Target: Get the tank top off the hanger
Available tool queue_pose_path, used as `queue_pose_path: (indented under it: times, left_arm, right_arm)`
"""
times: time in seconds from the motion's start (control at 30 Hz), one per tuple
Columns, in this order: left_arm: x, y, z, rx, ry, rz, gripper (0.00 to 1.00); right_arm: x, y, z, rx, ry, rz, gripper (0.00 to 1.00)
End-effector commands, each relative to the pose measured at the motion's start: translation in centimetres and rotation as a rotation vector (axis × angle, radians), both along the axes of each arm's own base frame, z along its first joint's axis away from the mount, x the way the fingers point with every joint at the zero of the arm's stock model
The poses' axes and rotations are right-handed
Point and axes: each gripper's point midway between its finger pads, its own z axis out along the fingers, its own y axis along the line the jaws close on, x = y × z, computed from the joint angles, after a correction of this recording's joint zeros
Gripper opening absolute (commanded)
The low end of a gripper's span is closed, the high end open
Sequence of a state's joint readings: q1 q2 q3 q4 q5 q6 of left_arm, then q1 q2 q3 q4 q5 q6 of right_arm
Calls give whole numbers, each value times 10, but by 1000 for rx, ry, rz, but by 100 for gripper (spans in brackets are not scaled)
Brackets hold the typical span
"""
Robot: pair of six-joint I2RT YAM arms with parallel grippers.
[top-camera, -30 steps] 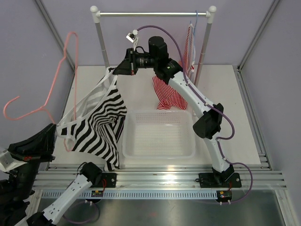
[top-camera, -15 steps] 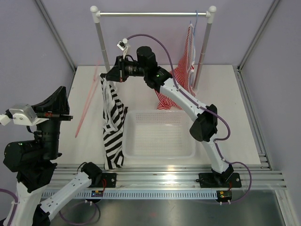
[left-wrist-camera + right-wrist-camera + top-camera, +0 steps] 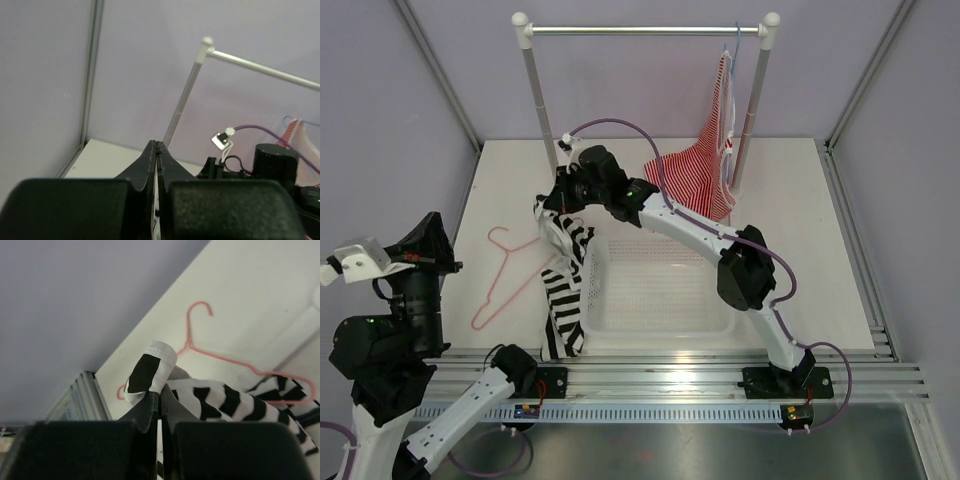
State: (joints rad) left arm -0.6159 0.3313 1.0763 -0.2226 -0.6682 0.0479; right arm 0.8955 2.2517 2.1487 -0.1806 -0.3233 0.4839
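Top external view: the tank top (image 3: 565, 290) is seen free of the hanger (image 3: 510, 262), which lies flat on the worktop (image 3: 800, 200) just to its left. The garment is pinched at its upper edge by the right jaws and hangs down along the left rim of the white basket (image 3: 650, 328). In the right wrist view, a fold of the striped fabric (image 3: 225, 400) is clamped between those jaws, with the pink wire (image 3: 225, 359) lying beyond. The left jaws are pressed together on nothing, raised well clear at the left. The removal itself is judged to be done; what remains is probably for the garment to be lowered and let go. No brand, label or writing can be read.
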Motion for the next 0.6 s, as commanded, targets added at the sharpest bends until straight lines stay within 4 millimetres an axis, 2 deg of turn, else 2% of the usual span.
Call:
queue_pose_path:
  times: [0.0,0.03,0.07,0.1,0.13,0.17,0.2,0.23,0.33,0.37,0.47,0.53,0.57]
  left_arm:
    - [8,15,-43,-39,186,111,0]
    - [9,15,-49,-42,212,118,0]
    - [12,21,-62,-55,280,175,1]
    - [16,22,-69,-44,319,206,5]
    - [17,26,-80,-15,374,249,14]
    - [25,21,-82,-16,412,261,22]
    - [27,19,-85,-7,438,270,32]
    - [28,19,-90,14,475,281,49]
    - [38,9,-92,13,516,268,70]
    - [39,8,-93,1,521,269,78]
    - [46,2,-96,3,562,267,93]
    - [56,-5,-105,24,612,260,96]
    - [61,4,-111,14,639,303,99]
  right_arm:
    - [14,-30,37,-40,-110,-182,0]
    - [11,-31,32,-68,-132,-180,0]
    - [2,-33,19,-123,-128,-200,1]
    - [-2,-34,10,-152,-128,-202,2]
    - [-7,-35,3,-175,-125,-199,2]
    - [-15,-35,-15,-214,-117,-201,2]
    - [-18,-36,-23,-234,-114,-202,2]
    - [-21,-39,-36,-263,-96,-208,2]
    - [-32,-40,-48,-280,-84,-193,3]
    - [-35,-42,-43,-276,-90,-186,4]
    - [-50,-43,-45,-291,-100,-139,7]
    - [-55,-47,-53,-315,-92,-125,8]
    - [-57,-50,-57,-332,-85,-118,9]
